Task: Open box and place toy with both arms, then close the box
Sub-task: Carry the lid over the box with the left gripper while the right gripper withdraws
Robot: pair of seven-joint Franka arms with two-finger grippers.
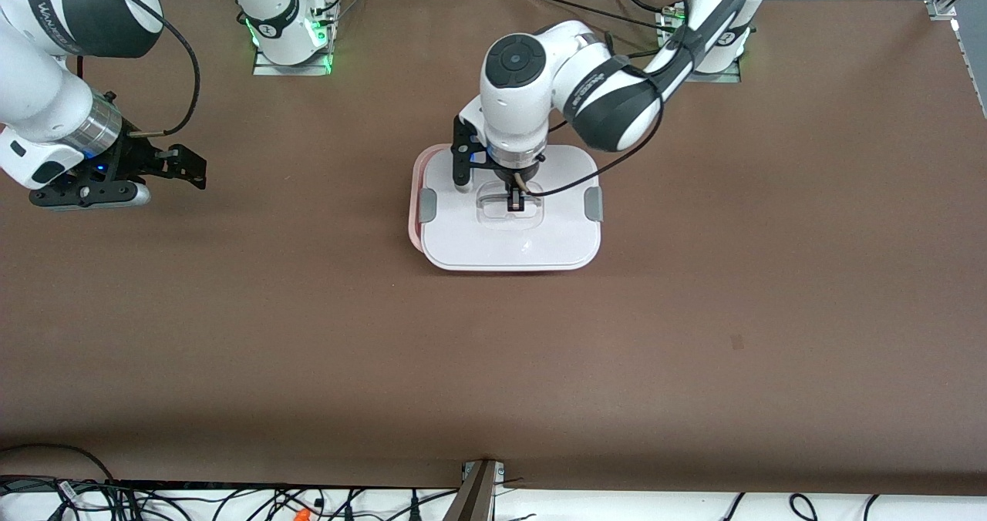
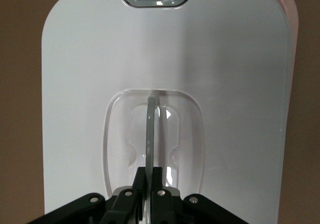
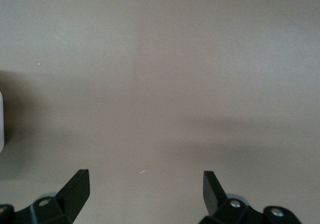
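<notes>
**Left gripper on the lid handle, toy out of sight**

Clock laid on the front view, twelve toward the robots' bases.

Finds the box [image 1: 415, 197] a little toward twelve from the middle of the table [image 1: 493, 367], white lid [image 1: 509, 247] held above it. Shows a strip of the pink tub along the nine o'clock edge, so reads the lid as held up off the tub, a bit toward three. Counts one grey clip [image 1: 427, 205] at the lid's nine o'clock side and another [image 1: 593, 203] at three; the one at nine is not latched, but cannot tell whether the one at three is.

Places the left gripper [image 1: 515, 201] straight over the lid's middle, fingers pressed together on the clear handle [image 2: 150, 134], which stands up on edge out of its recess. Pinches only that thin handle, nothing else.

Places the right gripper [image 1: 173, 163] over bare table out at nine o'clock, toward the right arm's end, fingers spread wide and holding nothing. Waits there.

Finds no toy anywhere: not on the table, not in either gripper. Guesses it may already be inside the tub, though cannot confirm through the lid.

Judges the step in hand as lid work by the handle. Leans toward the closing, given the absent toy, but cannot rule out the first lift.

For closing, calls for nudging the lid toward nine until the pink strip disappears, lowering it evenly, then letting go of the handle. For opening, calls for carrying the lid on, level, clear of the tub.
</notes>
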